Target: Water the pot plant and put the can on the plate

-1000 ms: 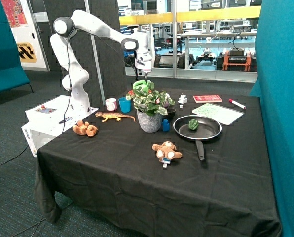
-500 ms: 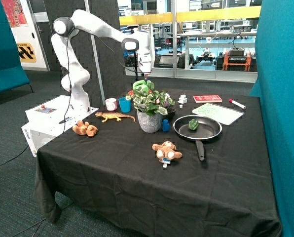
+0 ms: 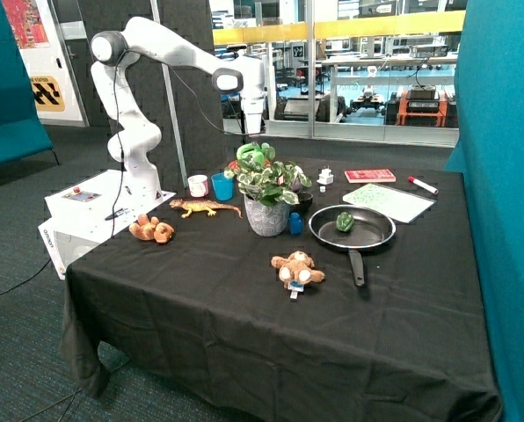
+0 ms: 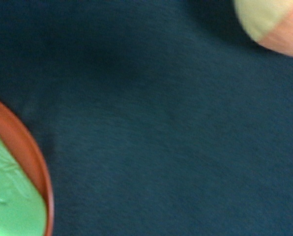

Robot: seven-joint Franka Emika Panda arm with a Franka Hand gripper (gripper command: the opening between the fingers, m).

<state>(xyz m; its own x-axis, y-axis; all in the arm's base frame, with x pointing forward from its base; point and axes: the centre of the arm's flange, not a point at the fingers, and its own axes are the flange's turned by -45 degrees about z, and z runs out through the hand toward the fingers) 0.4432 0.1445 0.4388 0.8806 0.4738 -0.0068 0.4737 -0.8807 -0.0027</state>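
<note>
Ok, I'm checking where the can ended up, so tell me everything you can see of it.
The can is bright light green, plastic by its look, with a rounded body. It sits behind the pot plant, whose leaves hide its lower part. The wrist view shows a green embossed surface, apparently the can's, on an orange-red plate. The gripper hangs above it, apart from it.
</note>
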